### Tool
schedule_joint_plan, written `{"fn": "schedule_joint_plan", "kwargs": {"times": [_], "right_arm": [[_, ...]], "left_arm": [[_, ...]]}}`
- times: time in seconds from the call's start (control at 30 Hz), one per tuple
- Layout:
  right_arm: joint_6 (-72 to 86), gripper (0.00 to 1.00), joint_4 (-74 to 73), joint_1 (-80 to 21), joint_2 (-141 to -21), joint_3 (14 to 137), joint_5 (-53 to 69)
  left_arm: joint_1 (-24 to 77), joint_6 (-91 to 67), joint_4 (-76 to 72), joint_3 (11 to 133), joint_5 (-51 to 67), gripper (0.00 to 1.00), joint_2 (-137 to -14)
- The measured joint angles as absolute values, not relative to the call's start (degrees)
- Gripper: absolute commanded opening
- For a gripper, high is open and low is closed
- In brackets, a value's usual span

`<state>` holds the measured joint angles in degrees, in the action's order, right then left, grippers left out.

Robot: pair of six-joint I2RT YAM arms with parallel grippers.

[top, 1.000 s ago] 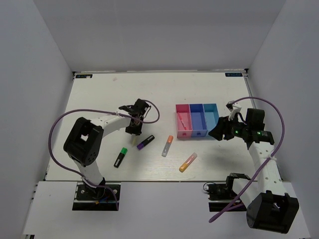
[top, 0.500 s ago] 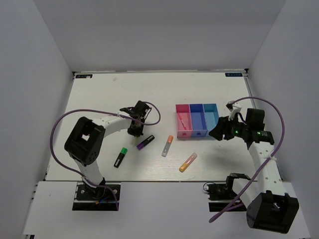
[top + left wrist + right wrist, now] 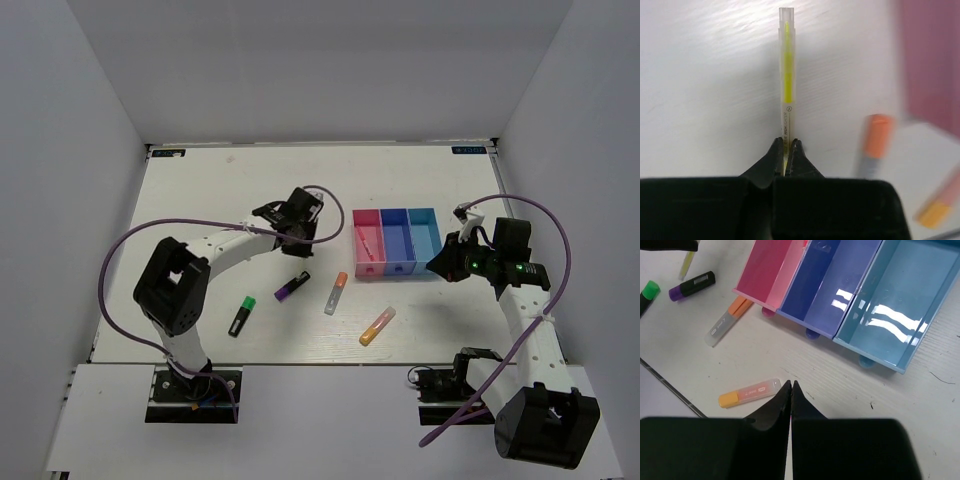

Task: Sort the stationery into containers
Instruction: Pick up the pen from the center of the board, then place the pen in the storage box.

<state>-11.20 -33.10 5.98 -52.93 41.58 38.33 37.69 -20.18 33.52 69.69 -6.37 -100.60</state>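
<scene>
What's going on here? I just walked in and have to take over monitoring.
The robot is sorting stationery into three joined bins. The left gripper is shut on a thin yellow stick left of the pink bin, which holds a pink stick. The right gripper is shut and empty beside the cyan bin. A purple-capped marker, green-capped marker, grey-orange marker and orange-pink highlighter lie on the table.

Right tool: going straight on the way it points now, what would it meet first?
Probably bare table ahead of the right tool, then the blue bin; depth is unclear. The orange-pink highlighter lies left of that line.
</scene>
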Motion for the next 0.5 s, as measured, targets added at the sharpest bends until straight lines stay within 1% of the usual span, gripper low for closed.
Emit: {"fn": "schedule_joint_plan", "kwargs": {"times": [0.2, 0.33, 0.43, 0.5], "right_arm": [[-11.2, 0.0, -33.1, 5.98, -52.93, 41.58, 37.41], [-11.18, 0.01, -33.1, 5.98, -52.93, 41.58, 37.3], [-11.18, 0.03, -33.1, 5.98, -52.93, 41.58, 37.23], [-11.18, 0.03, -33.1, 6.0, -52.93, 41.58, 37.23]], "left_arm": [[42.5, -27.97, 25.39, 79.05, 0.38, 0.0, -102.45], [44.1, -32.45, 21.19, 86.63, 1.1, 0.0, -108.18], [44.6, -35.2, 20.32, 90.04, 1.02, 0.03, -112.38], [44.71, -36.71, 20.08, 91.37, 0.91, 0.04, -114.87]]}}
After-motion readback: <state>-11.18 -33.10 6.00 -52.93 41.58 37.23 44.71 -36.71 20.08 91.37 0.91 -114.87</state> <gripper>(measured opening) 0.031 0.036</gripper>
